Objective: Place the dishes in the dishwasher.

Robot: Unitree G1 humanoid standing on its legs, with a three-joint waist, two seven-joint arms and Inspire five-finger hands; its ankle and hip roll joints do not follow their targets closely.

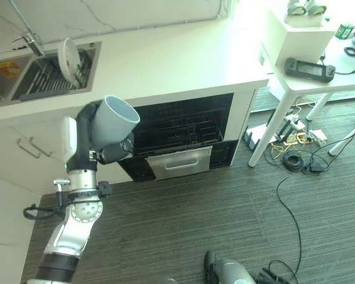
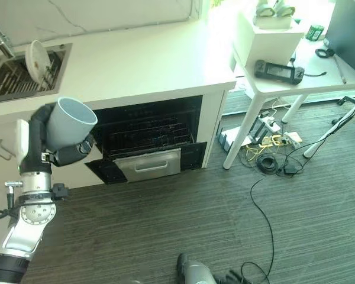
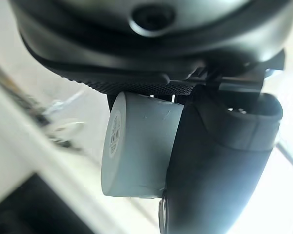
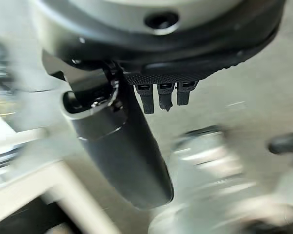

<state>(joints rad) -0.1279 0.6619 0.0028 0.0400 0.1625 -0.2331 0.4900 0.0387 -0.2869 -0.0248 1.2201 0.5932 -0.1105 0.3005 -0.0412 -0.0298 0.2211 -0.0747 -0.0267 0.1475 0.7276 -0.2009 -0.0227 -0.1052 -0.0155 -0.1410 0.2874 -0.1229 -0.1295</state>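
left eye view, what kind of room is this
Most likely a kitchen, perhaps in a lab or test space. A white counter holds a sink with a plate in its rack, an open dishwasher sits below, and a white side table has loose cables under it.

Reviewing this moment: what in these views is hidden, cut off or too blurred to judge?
- Black dishwasher's rack contents: too dark in eye views.
- Right hand: fingers foreshortened, surroundings blurred in the right wrist view.
- White round plate in the sink rack: other dishes there too small to tell.
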